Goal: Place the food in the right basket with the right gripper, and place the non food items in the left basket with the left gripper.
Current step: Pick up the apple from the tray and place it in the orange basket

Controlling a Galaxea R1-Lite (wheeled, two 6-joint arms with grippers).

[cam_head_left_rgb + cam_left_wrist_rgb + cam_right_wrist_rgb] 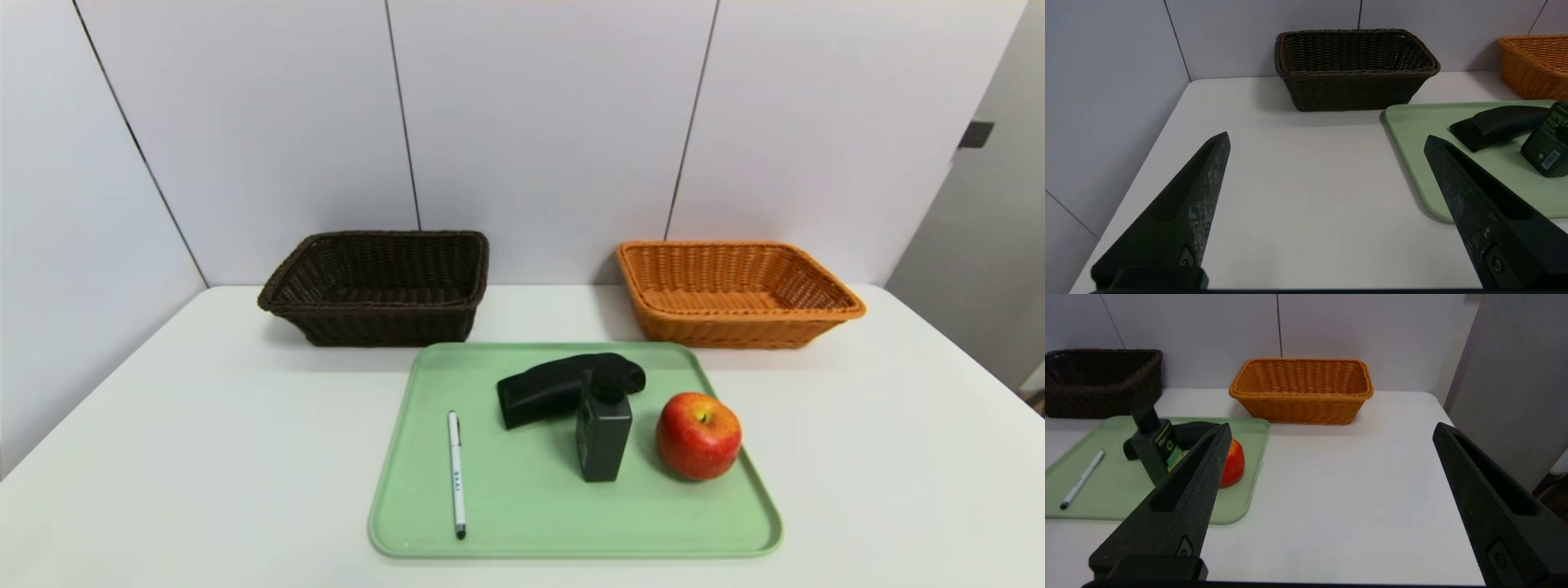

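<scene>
1. Table (204,457): white, fills the lower frame in your head view; grey wall panels behind.
2. Tray (522,514): green, lower centre, holds all four items.
3. Brown basket (375,286): left of centre, at the back w/ the wall just behind; nothing seen inside.
4. Orange basket (735,290): right of centre, same row, well apart from the brown one; nothing seen inside.
5. L gripper (1327,141): you see it in the left wrist view only, jaws wide apart, holding nothing, over bare table beside the tray's edge.
6. R gripper (1331,430): right wrist view only, jaws wide apart, holding nothing, over bare table beside the tray.
7. Scanner (555,388): black, lying at tray centre-back.
8. Apple (699,435): red, right part of tray, just beside the bottle.
9. Bottle (604,433): black, upright, in front of the scanner.
10. Pen (456,474): white, left part of tray, black tip toward frame bottom.
</scene>
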